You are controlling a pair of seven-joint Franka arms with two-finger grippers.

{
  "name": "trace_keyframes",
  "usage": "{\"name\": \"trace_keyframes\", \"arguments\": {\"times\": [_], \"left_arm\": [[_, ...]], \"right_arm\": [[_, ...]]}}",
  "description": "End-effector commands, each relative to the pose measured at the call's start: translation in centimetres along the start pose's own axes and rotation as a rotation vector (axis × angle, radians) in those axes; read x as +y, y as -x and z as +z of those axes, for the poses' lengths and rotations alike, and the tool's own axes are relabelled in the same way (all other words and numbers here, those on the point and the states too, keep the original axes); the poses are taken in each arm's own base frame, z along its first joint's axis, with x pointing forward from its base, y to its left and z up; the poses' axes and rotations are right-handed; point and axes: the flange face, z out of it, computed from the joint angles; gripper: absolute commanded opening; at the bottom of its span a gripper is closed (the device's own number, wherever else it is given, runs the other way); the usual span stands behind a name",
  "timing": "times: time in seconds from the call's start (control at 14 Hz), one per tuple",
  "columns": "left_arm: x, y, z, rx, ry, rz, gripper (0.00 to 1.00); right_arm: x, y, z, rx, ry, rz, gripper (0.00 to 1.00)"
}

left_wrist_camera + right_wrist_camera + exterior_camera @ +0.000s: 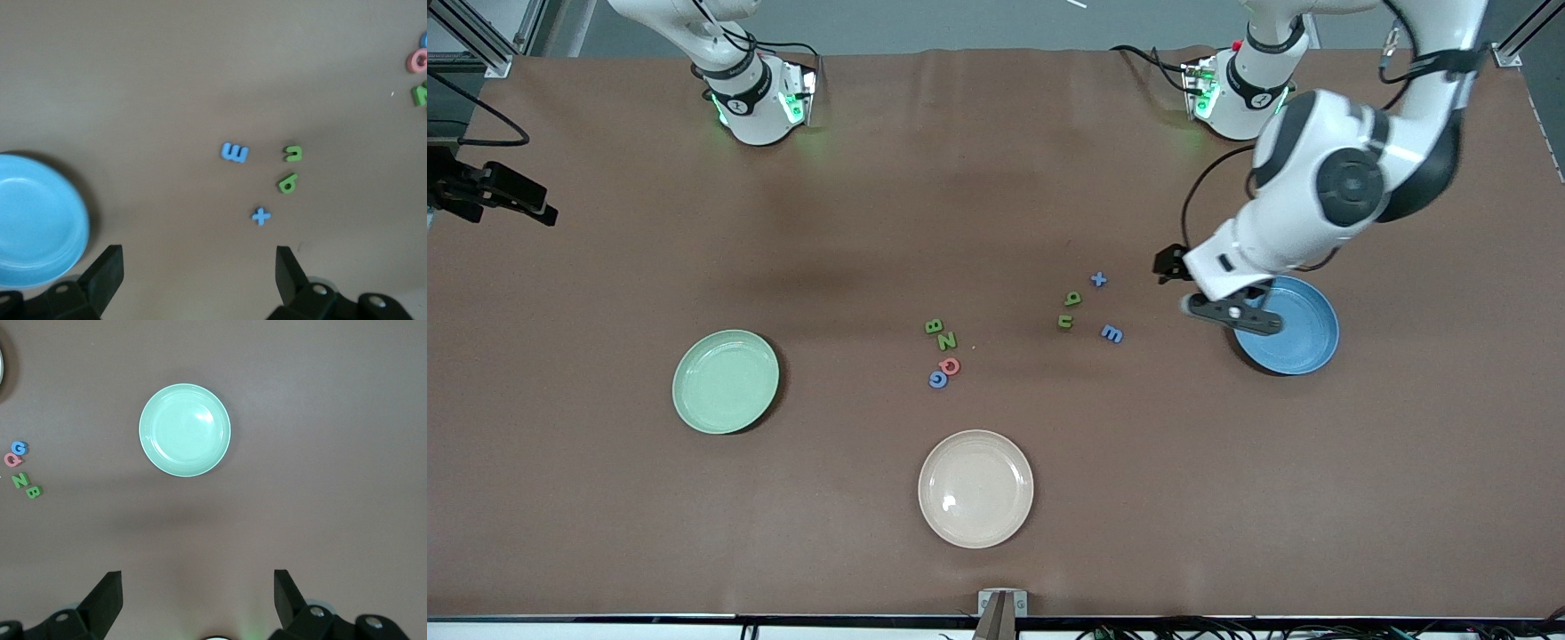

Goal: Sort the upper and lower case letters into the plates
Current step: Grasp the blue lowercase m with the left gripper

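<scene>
Two clusters of small letters lie mid-table. Green B (pixel 934 326), green N (pixel 947 340), red Q (pixel 951 365) and blue G (pixel 937 380) form one. Blue t (pixel 1098 279), green q (pixel 1072 299), green n (pixel 1065 321) and blue m (pixel 1111 333) form the other, closer to the sky blue plate (pixel 1294 329). The mint green plate (pixel 725 380) sits toward the right arm's end. Both plates are empty. My left gripper (pixel 1234 313) hangs open over the blue plate's rim, holding nothing. My right gripper (pixel 198 600) is open and empty, high above the table, looking down on the mint plate (pixel 185 430).
A cream-beige plate (pixel 975 488) lies nearest the front camera, below the capitals. The two arm bases (pixel 760 98) stand along the table's top edge. My black right gripper (pixel 494 191) juts in at the right arm's end.
</scene>
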Motion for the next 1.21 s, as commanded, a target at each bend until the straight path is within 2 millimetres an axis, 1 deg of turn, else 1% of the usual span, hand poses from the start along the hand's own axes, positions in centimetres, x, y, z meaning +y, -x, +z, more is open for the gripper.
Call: {"name": "trace_keyframes", "arguments": {"times": [0.0,0.07,0.21,0.29,0.36,0.5,0.57,0.64,0.78,1.14], "left_arm": [[2.3,2.0,5.5,0.047,-0.028,0.069,1.00],[3.2,2.2,8.3,0.070,-0.048,0.121,1.00],[3.7,1.8,12.1,0.055,-0.074,0.155,1.00],[4.3,1.8,13.5,0.040,-0.095,0.162,1.00],[4.4,1.7,14.2,0.045,-0.111,0.173,1.00],[4.0,0.9,15.4,0.094,-0.083,0.164,1.00],[4.1,1.0,16.0,0.087,-0.079,0.163,1.00],[4.0,1.0,17.3,0.066,-0.073,0.166,1.00],[3.7,0.1,19.2,0.043,-0.055,0.154,1.00],[3.7,-1.7,20.7,0.052,-0.091,0.196,0.99]], "right_arm": [[-0.2,0.7,-0.2,0.014,-0.016,-0.017,1.00],[-0.2,0.7,-0.1,0.014,-0.016,-0.018,1.00],[-0.2,0.7,-0.1,0.012,-0.018,-0.030,1.00],[-0.3,0.7,-0.1,0.014,-0.022,-0.038,1.00],[-0.4,0.6,0.0,0.013,-0.036,-0.040,1.00],[-0.4,0.6,-0.1,0.018,-0.039,-0.040,1.00],[-0.5,0.5,-0.1,0.019,-0.039,-0.042,1.00],[-0.5,0.5,-0.1,0.019,-0.039,-0.042,1.00],[-0.4,0.6,-0.1,0.018,-0.037,-0.051,1.00],[0.1,0.6,0.0,0.013,-0.033,-0.083,1.00]]}}
